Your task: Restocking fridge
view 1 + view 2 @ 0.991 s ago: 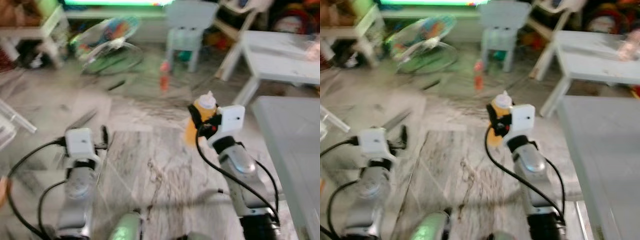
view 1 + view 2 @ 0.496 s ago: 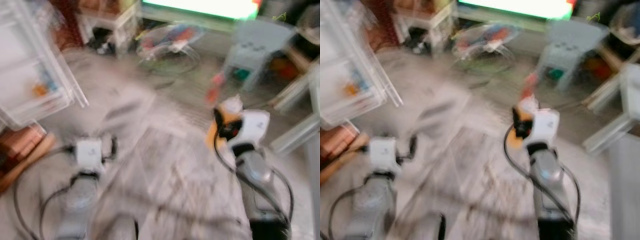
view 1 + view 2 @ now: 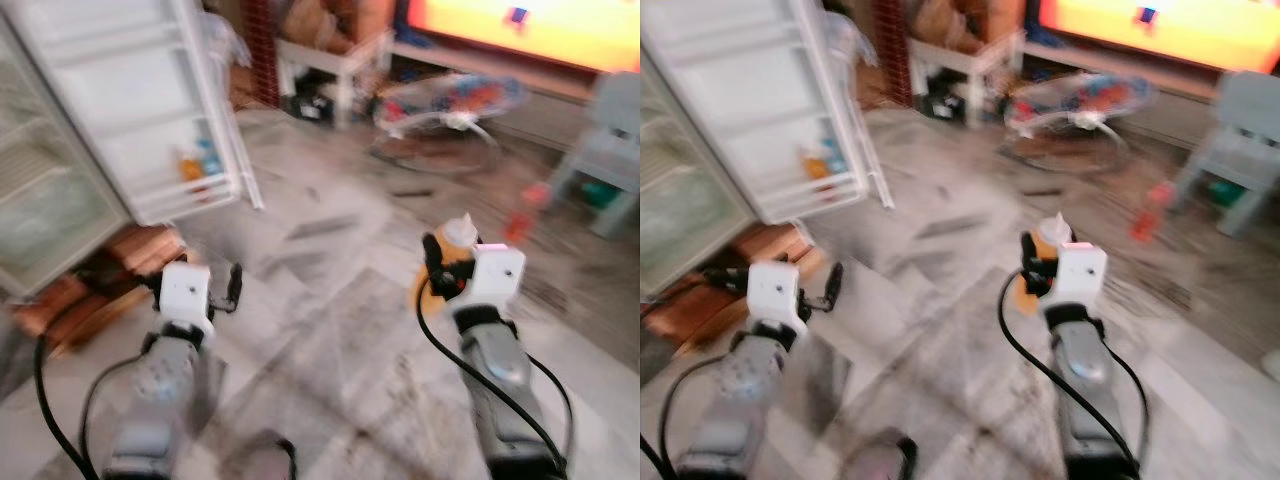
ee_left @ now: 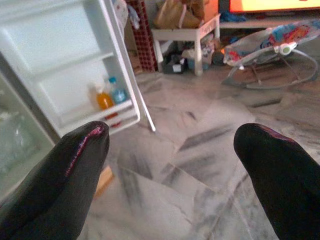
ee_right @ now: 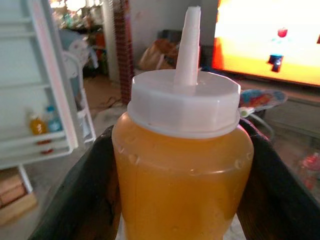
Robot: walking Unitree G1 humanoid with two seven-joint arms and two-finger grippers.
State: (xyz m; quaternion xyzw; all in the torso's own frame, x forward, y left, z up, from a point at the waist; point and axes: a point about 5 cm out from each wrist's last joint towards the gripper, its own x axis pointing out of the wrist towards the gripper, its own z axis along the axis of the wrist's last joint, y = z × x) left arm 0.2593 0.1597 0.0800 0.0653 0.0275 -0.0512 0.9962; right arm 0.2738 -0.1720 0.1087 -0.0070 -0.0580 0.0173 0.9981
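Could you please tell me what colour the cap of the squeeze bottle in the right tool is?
White, on the orange plastic squeeze bottle; clearest in the right wrist view.

Floor: grey veined marble tiles [image 3: 330, 330], beneath both grippers
Ahead of left gripper: open white fridge door [image 4: 75, 75] hanging above it
Ahead of right gripper: colourful baby bouncer [image 3: 440, 110], pale plastic chair [image 3: 610, 150]

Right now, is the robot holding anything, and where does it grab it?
Yes. The right gripper holds an orange squeeze bottle by the sides of its body, below the white cap. The left gripper is open and holds nothing.
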